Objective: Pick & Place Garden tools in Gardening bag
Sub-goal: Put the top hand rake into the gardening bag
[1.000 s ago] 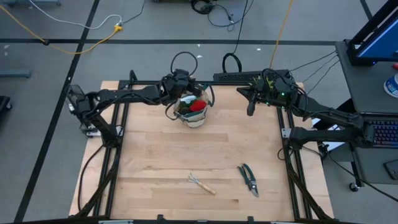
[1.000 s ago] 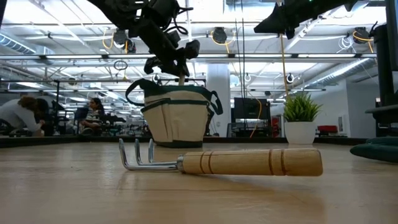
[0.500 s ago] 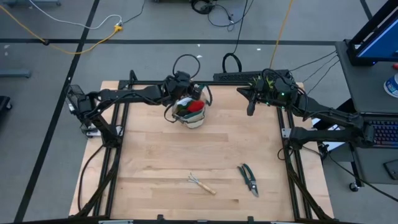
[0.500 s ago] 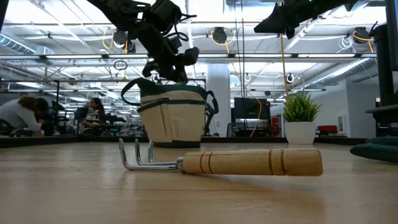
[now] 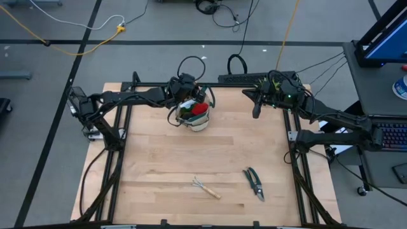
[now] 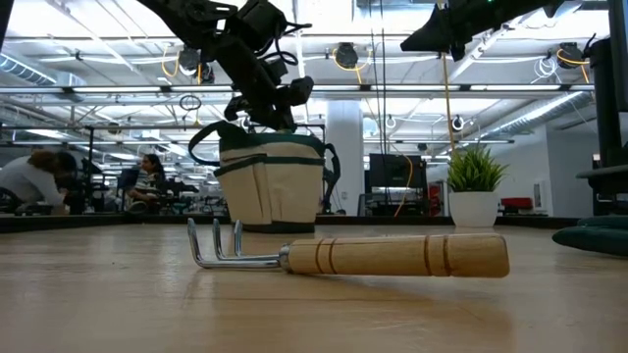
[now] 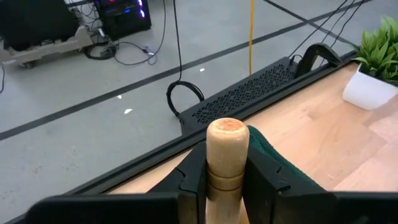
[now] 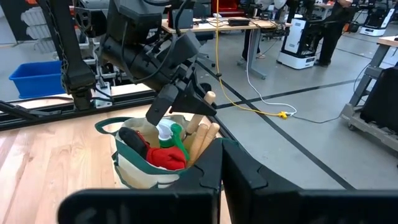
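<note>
The beige gardening bag with dark green trim (image 5: 194, 116) stands on its base at the table's far middle; it also shows in the low view (image 6: 270, 191) and the right wrist view (image 8: 146, 168). In it are a red-black glove (image 8: 158, 152), a green spray bottle (image 8: 171, 134) and wooden handles (image 8: 202, 134). My left gripper (image 5: 189, 97) is above the bag's mouth, shut on a wooden tool handle (image 7: 227, 134). A rake (image 5: 205, 187) and pruning shears (image 5: 254, 183) lie flat near the front. My right gripper (image 5: 256, 113) hangs shut and empty at the far right. My left gripper pinches the wooden handle near its rounded free end (image 7: 227, 180) between its two fingers, which lie across it. The fingers (image 8: 180, 93) come slanting down from above. The handle's end sticks out past the fingers; the tool's lower part is hidden in the bag.
A white pot with a spiky green plant (image 6: 474, 191) stands at the far right, also in the left wrist view (image 7: 373, 74). A black perforated bar (image 7: 249, 96) runs along the far edge. Bare wood lies between the bag and the tools (image 5: 203, 152).
My left gripper, still shut on the wooden handle, has gone a little lower. The bag has slid a little toward the left and stays upright.
</note>
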Action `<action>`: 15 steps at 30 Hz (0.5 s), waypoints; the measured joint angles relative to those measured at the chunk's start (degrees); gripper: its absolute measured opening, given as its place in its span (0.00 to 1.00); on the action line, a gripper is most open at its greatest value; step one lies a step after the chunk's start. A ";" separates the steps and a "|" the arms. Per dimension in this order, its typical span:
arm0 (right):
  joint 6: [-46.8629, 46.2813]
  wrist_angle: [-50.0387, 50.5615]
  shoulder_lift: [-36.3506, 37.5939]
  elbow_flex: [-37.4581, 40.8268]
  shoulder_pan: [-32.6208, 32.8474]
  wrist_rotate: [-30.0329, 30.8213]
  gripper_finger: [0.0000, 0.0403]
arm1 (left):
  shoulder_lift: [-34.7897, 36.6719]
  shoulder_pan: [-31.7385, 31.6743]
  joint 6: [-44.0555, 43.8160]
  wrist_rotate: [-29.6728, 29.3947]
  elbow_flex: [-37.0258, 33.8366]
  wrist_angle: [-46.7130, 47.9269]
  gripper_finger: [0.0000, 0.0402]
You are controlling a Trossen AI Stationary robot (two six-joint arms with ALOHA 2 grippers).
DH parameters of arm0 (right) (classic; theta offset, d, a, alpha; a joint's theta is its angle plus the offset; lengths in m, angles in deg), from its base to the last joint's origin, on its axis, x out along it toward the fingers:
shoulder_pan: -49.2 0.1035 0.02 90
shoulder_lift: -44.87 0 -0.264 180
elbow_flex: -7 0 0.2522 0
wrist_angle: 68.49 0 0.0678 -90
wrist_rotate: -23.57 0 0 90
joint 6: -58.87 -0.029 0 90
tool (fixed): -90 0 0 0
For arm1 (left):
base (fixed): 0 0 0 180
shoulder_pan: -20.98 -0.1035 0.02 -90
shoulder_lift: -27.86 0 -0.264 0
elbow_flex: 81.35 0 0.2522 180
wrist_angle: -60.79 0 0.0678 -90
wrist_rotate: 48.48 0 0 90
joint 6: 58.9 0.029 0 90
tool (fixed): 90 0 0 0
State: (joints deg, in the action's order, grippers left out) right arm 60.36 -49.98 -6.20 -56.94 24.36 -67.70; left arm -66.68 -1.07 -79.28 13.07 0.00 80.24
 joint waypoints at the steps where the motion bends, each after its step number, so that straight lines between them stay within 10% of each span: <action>1: 0.01 -0.02 0.01 0.00 0.00 0.00 0.00 | 0.00 0.00 0.34 0.02 0.00 0.19 0.17; 15: 0.04 -0.01 0.01 0.00 0.02 0.00 0.00 | -1.40 0.44 0.62 4.49 0.02 0.31 0.23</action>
State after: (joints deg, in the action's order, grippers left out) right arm 60.41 -49.99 -6.19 -56.94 24.38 -67.70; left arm -68.08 -0.63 -78.66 17.56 0.02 80.55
